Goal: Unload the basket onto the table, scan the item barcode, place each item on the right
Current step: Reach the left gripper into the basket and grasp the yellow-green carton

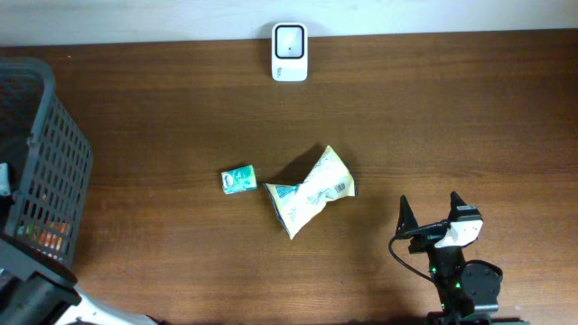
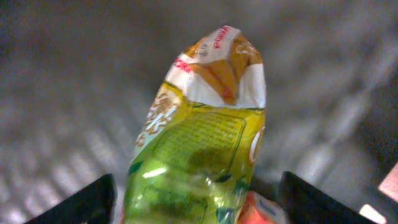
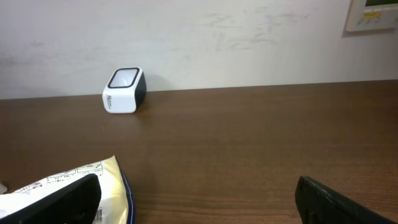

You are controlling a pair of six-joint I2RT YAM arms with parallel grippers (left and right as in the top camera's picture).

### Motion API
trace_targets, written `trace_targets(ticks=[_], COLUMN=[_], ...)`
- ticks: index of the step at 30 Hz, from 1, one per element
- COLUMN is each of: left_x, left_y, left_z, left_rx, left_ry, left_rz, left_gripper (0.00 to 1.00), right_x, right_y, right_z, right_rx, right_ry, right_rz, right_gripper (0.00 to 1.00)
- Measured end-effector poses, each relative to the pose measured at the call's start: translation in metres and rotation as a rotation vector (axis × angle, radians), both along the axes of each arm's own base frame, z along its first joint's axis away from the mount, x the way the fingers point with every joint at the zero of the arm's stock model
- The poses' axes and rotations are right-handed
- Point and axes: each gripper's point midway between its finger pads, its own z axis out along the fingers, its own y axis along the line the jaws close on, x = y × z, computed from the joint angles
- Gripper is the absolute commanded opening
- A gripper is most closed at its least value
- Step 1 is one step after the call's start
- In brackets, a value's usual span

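scanner (image 1: 289, 52) at far edge, basket (image 1: 63, 171) left

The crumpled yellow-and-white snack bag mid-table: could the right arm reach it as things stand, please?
Probably yes. The right end effector stands open close beside the crumpled yellow-and-white snack bag, with only bare brown wooden table between them.

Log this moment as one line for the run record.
left gripper: open astride green snack bag inside basket | right gripper: open, empty | barcode scanner: nothing at it | loose: yellow snack bag, green packet
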Motion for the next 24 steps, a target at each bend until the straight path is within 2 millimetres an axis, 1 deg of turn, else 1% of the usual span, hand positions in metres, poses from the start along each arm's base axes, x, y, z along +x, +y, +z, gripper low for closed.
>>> trace_targets(ticks=[1,3,4,13,17,18,20,21,22,23,24], left_x=[0.0,-0.001,-0.001,0.0,0.003,0.007,0.017,0.022,0.027,0.033,0.039], left_y=[0.0,0.0,0.001,0.001,0.004,0.009,0.022,0.027,0.031,0.035,0.036], left_z=[-0.001,-0.002,-0.002,0.0,0.013,0.023,0.051,0.068,0.088,0.118,0.146], left_rx=[0.003,0.003,0.004,0.002,0.002,0.014,0.058,0.082,0.105,0.135,0.158], left_ry=[0.006,0.008,0.008,0.007,-0.005,-0.023,-0.082,-0.119,-0.161,-0.232,-0.302], left_rz=[-0.005,-0.006,-0.006,-0.002,0.039,0.061,0.108,0.133,0.157,0.189,0.212], left_gripper=[0.49,0.34,0.29,0.24,0.23,0.23,0.23,0.22,0.22,0.21,0.18], right_x=[0.0,0.0,0.0,0.0,0.0,0.0,0.0,0.0,0.0,0.0,0.0], right_y=[0.0,0.0,0.0,0.0,0.0,0.0,0.0,0.0,0.0,0.0,0.0], right_z=[0.0,0.0,0.0,0.0,0.0,0.0,0.0,0.0,0.0,0.0,0.0], right_rx=[0.0,0.0,0.0,0.0,0.0,0.0,0.0,0.0,0.0,0.0,0.0], right_ry=[0.0,0.0,0.0,0.0,0.0,0.0,0.0,0.0,0.0,0.0,0.0], right_rz=[0.0,0.0,0.0,0.0,0.0,0.0,0.0,0.0,0.0,0.0,0.0], right_gripper=[0.99,0.99,0.99,0.99,0.99,0.99,0.99,0.99,0.99,0.99,0.99])
